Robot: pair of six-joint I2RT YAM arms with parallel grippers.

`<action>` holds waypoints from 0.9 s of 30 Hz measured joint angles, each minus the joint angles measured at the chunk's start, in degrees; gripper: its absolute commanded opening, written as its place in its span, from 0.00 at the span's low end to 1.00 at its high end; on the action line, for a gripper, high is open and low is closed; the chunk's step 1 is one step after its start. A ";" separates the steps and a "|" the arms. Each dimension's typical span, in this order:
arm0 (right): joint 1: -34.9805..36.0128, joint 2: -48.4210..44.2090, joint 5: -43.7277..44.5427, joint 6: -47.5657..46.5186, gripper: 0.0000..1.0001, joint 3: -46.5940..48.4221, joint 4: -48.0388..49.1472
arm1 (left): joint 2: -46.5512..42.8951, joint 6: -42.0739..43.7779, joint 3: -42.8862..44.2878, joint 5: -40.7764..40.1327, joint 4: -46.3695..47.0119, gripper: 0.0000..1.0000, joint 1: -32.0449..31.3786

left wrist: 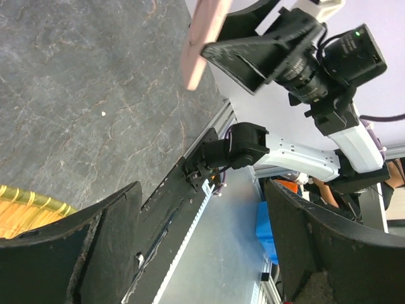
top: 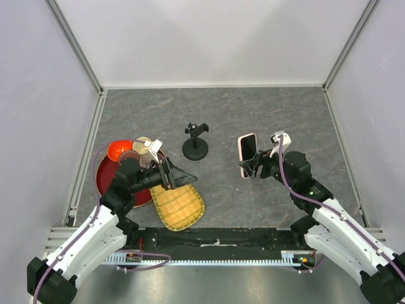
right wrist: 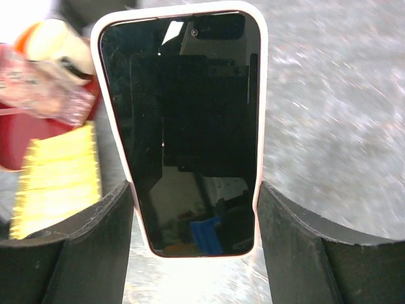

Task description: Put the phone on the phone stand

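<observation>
Your right fingers clamp the pink-edged black smartphone (left fingers gape empty). The black round-based phone stand holds nothing yet.

Lab: white-walled robot enclosure

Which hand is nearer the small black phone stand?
Left. The open left hand sits just near-left of the black disc-base phone stand; the right hand, gripping the pink-cased black phone, is farther off on its right.
</observation>
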 measured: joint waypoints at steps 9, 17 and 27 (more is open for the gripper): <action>4.07 -1.77 -12.00 3.13 0.00 0.79 5.64 | 13.20 3.17 10.97 -8.41 1.29 0.82 -9.75; 6.36 -3.45 -11.82 4.31 0.00 0.79 5.27 | 25.44 11.19 23.82 -24.61 1.09 0.75 -21.22; 6.36 -7.06 -7.34 4.04 0.00 0.79 1.79 | 39.04 16.50 34.84 -36.11 0.57 0.37 -27.85</action>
